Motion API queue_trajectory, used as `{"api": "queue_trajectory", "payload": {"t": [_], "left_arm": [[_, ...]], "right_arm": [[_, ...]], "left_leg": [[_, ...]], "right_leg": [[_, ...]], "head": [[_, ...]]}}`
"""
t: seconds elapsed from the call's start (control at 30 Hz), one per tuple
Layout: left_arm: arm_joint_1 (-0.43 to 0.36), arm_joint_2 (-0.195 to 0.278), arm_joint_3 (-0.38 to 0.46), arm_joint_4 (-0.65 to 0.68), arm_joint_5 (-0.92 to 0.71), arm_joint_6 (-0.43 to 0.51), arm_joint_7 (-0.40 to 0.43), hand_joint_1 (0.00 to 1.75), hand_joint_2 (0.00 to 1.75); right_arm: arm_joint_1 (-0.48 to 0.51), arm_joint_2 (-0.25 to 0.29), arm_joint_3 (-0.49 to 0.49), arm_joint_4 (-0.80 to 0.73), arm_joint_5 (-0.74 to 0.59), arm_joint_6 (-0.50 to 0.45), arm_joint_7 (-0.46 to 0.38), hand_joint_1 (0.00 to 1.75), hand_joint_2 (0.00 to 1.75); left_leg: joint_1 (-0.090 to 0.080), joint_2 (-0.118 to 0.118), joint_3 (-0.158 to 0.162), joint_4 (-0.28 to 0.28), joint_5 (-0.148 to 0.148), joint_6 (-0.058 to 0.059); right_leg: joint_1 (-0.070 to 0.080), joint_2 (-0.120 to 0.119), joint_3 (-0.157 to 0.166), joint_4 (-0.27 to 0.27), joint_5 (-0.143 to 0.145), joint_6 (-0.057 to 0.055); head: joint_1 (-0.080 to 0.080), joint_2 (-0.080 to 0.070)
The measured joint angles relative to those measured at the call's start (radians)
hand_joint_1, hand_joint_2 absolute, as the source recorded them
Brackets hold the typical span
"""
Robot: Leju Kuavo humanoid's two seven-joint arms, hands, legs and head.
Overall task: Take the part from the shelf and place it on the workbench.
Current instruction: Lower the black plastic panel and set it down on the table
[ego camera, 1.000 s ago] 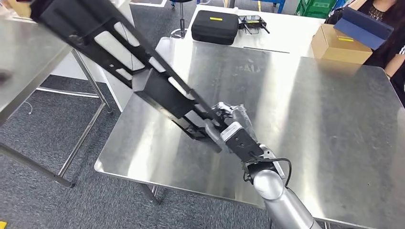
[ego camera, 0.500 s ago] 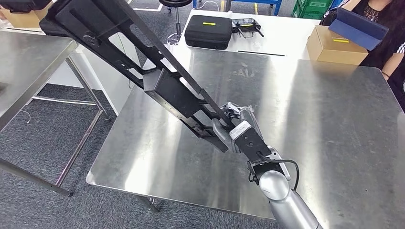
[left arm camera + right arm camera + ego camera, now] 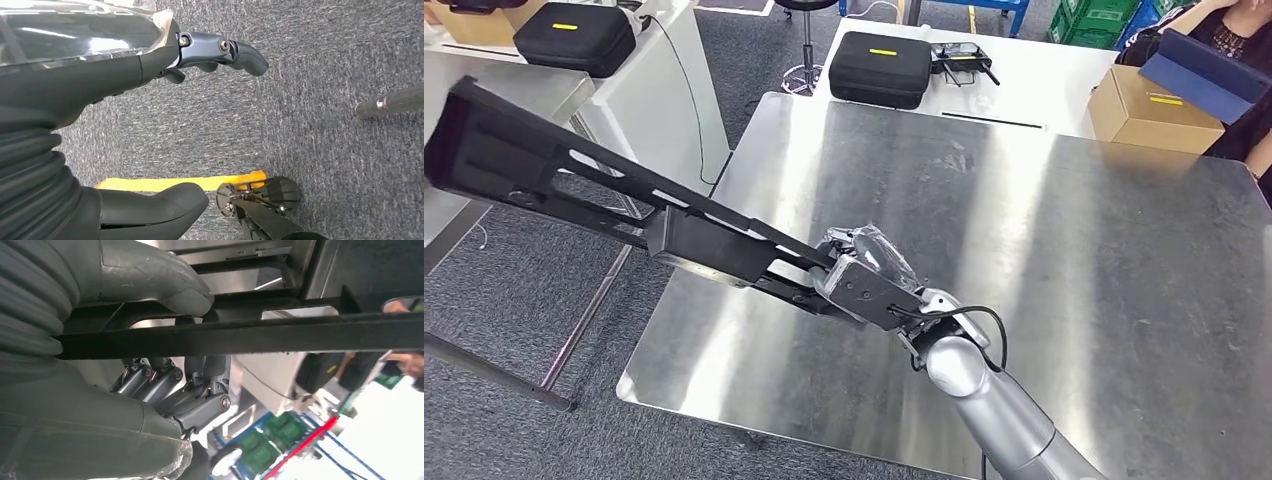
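Observation:
The part is a long black metal frame (image 3: 624, 205) with slots and a box section in its middle. My right hand (image 3: 864, 285) grips its near end over the steel workbench (image 3: 1064, 230); the far end juts out past the bench's left edge, above the floor. In the right wrist view the frame's black bar (image 3: 235, 335) runs between my thumb and the curled fingers (image 3: 170, 387). My left hand (image 3: 150, 65) hangs beside my body above grey carpet, its fingers apart and holding nothing.
A black case (image 3: 879, 68) and a controller (image 3: 962, 58) lie on the white table beyond the bench. A cardboard box (image 3: 1149, 110) sits at the far right by a seated person (image 3: 1239, 70). Another steel table (image 3: 484, 110) and a second black case (image 3: 574, 38) stand at left.
The part's far end has swung down and leftwards, from steeply raised to less steeply raised. My right hand shifted a little left with it. The camera also shifted.

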Motion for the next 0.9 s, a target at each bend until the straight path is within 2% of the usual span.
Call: {"api": "queue_trajectory", "payload": {"t": [0.07, 0.13, 0.2, 0.23, 0.47, 0.6, 0.9], "left_arm": [[0.000, 0.000, 0.000, 0.000, 0.000, 0.000, 0.004, 0.00, 1.75], [0.001, 0.000, 0.000, 0.000, 0.000, 0.001, 0.010, 0.00, 1.75], [0.002, 0.000, 0.000, 0.000, 0.000, 0.001, 0.012, 0.00, 1.75], [0.002, 0.000, -0.001, 0.000, 0.000, 0.001, 0.014, 0.00, 1.75], [0.001, 0.000, -0.005, -0.001, -0.002, 0.000, 0.030, 0.00, 1.75], [0.001, 0.000, -0.006, -0.001, 0.000, 0.001, 0.030, 0.00, 1.75], [0.001, 0.000, -0.015, -0.002, 0.006, 0.001, 0.044, 0.00, 1.75]], "right_arm": [[-0.024, 0.008, 0.012, 0.023, 0.009, 0.000, 0.009, 1.75, 1.75], [-0.053, 0.019, 0.026, 0.060, 0.023, 0.000, 0.026, 1.75, 1.75], [-0.083, 0.031, 0.039, 0.105, 0.030, -0.001, 0.037, 1.75, 1.75], [-0.099, 0.037, 0.045, 0.130, 0.031, -0.001, 0.038, 1.75, 1.75], [-0.208, 0.094, 0.086, 0.302, 0.031, -0.002, 0.044, 1.75, 1.75], [-0.262, 0.127, 0.124, 0.389, 0.075, -0.028, 0.082, 1.75, 1.75], [-0.394, 0.161, 0.154, 0.668, 0.164, -0.150, 0.193, 1.75, 1.75]], "left_leg": [[-0.004, -0.002, 0.004, 0.000, -0.004, -0.009], [-0.007, -0.002, 0.004, -0.001, -0.007, -0.005], [-0.007, -0.001, 0.006, -0.003, -0.006, 0.005], [-0.006, -0.001, 0.008, -0.006, -0.004, 0.007], [-0.006, 0.000, 0.016, -0.022, 0.001, -0.011], [-0.005, 0.000, 0.015, -0.024, 0.002, -0.020], [-0.008, -0.001, 0.015, -0.033, 0.004, -0.021]], "right_leg": [[0.004, -0.002, 0.032, -0.088, 0.045, -0.009], [0.006, 0.000, 0.038, -0.104, 0.056, -0.018], [0.006, 0.003, 0.038, -0.106, 0.059, -0.020], [0.007, 0.004, 0.038, -0.105, 0.059, -0.021], [0.008, 0.005, 0.037, -0.104, 0.057, -0.026], [0.009, 0.004, 0.036, -0.104, 0.056, -0.028], [0.005, 0.004, 0.036, -0.115, 0.057, -0.026]], "head": [[0.000, 0.000], [-0.001, 0.000], [-0.001, 0.000], [-0.001, 0.000], [-0.001, 0.000], [-0.001, 0.000], [-0.001, 0.000]]}}
